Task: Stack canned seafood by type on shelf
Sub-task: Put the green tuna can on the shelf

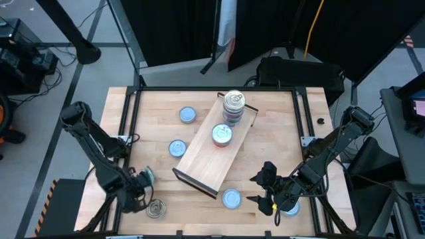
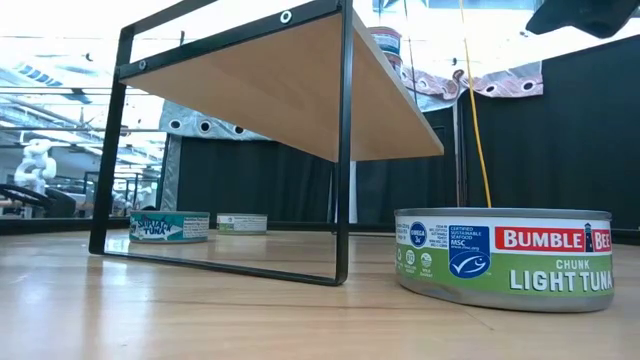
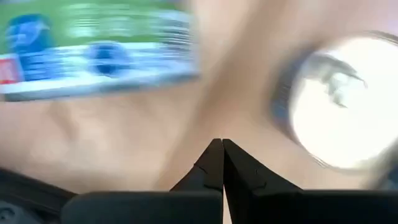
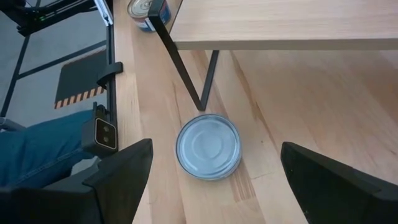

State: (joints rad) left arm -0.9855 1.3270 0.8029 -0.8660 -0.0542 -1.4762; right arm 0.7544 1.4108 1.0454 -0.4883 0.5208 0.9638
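Observation:
The shelf [image 1: 211, 149] is a light-wood board on a thin black frame, lying diagonally at mid-table. A stack of cream-topped tins [image 1: 234, 106] stands on its far end, with one tin [image 1: 222, 135] nearer the middle. Blue-topped tins [image 1: 188, 115] [image 1: 176, 148] sit on the table to its left. My right gripper [image 1: 260, 188] is open, hovering over a blue-topped tin [image 4: 208, 147] beside the shelf's near leg; its fingers stand apart on either side and touch nothing. My left gripper [image 3: 217, 149] is shut near the table's near-left corner, between a silver-topped tin [image 3: 345, 102] and a green-labelled tin [image 3: 93, 50].
Another blue-topped tin [image 1: 290, 207] lies under my right arm near the table's near-right corner. A Bumble Bee tin [image 2: 505, 258] fills the foreground of the low view beside the shelf's frame [image 2: 343, 150]. A person's blue trouser leg [image 4: 37, 146] shows beyond the table's near edge.

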